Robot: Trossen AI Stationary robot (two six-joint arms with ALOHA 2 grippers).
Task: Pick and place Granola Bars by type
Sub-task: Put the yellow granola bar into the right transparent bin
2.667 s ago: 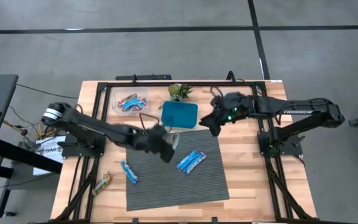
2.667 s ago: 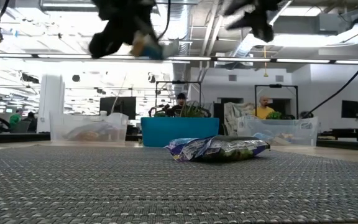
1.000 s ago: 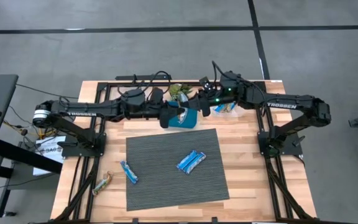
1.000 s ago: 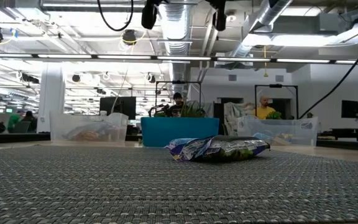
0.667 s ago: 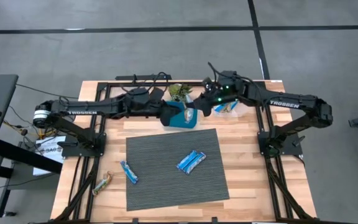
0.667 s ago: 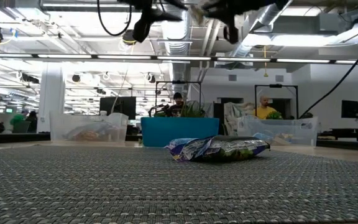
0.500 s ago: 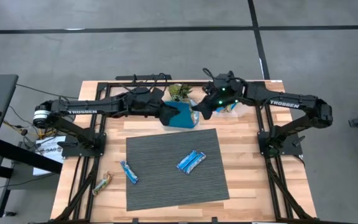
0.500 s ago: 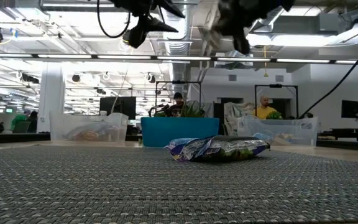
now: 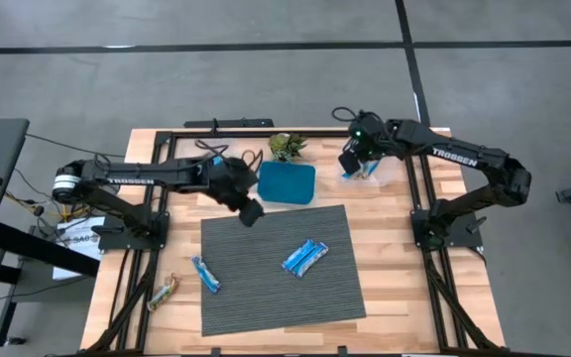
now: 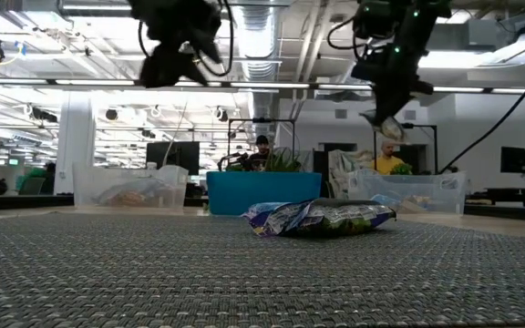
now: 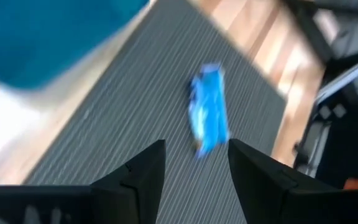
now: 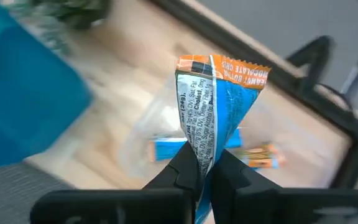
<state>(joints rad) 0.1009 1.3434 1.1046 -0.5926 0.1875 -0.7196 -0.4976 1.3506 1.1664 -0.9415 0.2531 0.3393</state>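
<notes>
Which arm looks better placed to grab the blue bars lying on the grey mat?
Probably the left. Its open, empty gripper hangs at the grey mat's edge, facing the shiny blue-wrapped bars. The right gripper already holds a blue-and-orange wrapped bar.

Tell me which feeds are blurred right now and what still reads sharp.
Left wrist view: motion-smeared, the blue bar on the grey mat is soft. Right wrist view: the background is blurred, but the held bar in the right gripper prints legibly. High view: sharp. Low view: the near mat is sharp and the ceiling lights glare.
</notes>
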